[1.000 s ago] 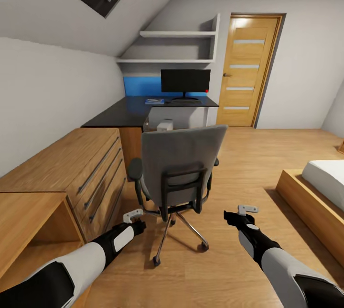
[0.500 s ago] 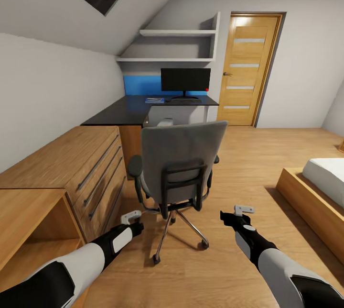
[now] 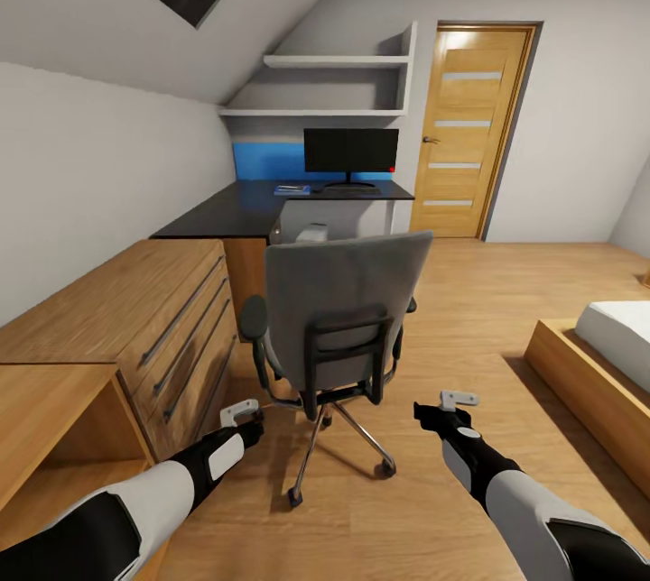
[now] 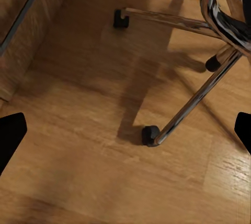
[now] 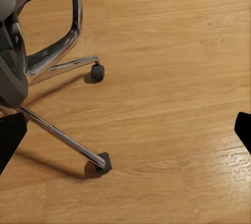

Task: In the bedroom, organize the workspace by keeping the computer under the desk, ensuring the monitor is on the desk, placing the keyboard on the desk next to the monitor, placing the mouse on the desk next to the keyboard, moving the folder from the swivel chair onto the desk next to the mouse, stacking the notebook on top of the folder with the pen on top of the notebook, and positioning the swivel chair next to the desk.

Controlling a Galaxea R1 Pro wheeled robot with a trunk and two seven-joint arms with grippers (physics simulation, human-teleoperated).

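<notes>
The grey swivel chair (image 3: 343, 306) stands in mid-floor with its back to me, hiding its seat. Beyond it is the black-topped desk (image 3: 236, 209) with the monitor (image 3: 350, 151) and the dark keyboard (image 3: 348, 189) at its foot. A flat blue folder (image 3: 292, 190) lies left of the keyboard. The white computer (image 3: 312, 233) peeks over the chair's back, under the desk. Mouse, notebook and pen are too small to tell. My left gripper (image 3: 242, 414) (image 4: 125, 132) and right gripper (image 3: 449, 405) (image 5: 125, 135) hang open and hold nothing, low on either side of the chair's chrome base (image 4: 209, 83) (image 5: 57, 59).
A light wood dresser (image 3: 135, 315) and a low open shelf unit (image 3: 54, 419) line the left wall. The bed (image 3: 600, 364) sits at the right, a wooden door (image 3: 465, 134) at the back. Bare wood floor (image 3: 469, 292) lies between chair and bed.
The whole view has shifted a little, so the camera moved; the chair looks slightly nearer. Both grippers stay open and have drifted slightly left in the picture.
</notes>
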